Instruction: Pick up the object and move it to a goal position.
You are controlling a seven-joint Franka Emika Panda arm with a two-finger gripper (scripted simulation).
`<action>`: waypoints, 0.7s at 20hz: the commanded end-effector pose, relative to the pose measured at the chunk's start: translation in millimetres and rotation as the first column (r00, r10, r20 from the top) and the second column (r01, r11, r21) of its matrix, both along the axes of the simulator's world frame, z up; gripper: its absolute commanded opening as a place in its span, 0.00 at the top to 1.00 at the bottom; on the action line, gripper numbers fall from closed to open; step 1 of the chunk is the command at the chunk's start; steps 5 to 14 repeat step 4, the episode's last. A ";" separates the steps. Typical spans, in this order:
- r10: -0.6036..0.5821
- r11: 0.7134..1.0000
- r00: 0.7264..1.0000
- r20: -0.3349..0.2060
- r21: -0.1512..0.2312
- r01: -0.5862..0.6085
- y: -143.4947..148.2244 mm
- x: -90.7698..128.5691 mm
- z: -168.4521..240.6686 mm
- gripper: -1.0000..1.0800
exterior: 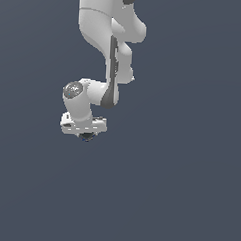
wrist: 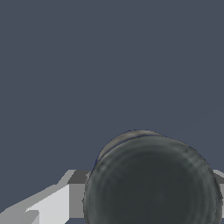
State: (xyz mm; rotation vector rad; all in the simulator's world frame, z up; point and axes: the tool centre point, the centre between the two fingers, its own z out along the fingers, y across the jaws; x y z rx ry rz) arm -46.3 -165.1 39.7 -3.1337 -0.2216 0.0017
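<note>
The object is a small, dark, nearly black cylinder (exterior: 87,137) with a faint sheen. In the exterior view it pokes out just below the white gripper (exterior: 86,135), held off the ground in mid-air. In the wrist view the cylinder (wrist: 151,183) looms large and fills the space between the grey-white fingers (wrist: 52,203). One finger shows on one side and a sliver of the other at the far edge. The gripper is shut on the cylinder. The fingertips are mostly hidden in the exterior view.
The white arm (exterior: 111,52) reaches down from the top of the exterior view. All around is a plain dark blue-grey backdrop with no other objects in sight.
</note>
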 end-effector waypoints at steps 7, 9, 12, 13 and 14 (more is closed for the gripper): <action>0.002 1.000 1.000 0.001 0.000 -0.002 -0.6 0.2 0.9 1.00; 0.002 1.000 1.000 0.001 0.000 -0.002 -0.6 0.2 0.9 1.00; 0.002 1.000 1.000 0.001 0.000 -0.002 -0.6 0.2 0.9 1.00; 0.002 1.000 1.000 0.001 0.000 -0.002 -0.6 0.2 0.9 1.00; 0.002 1.000 1.000 0.001 0.000 -0.002 -0.6 0.2 0.9 1.00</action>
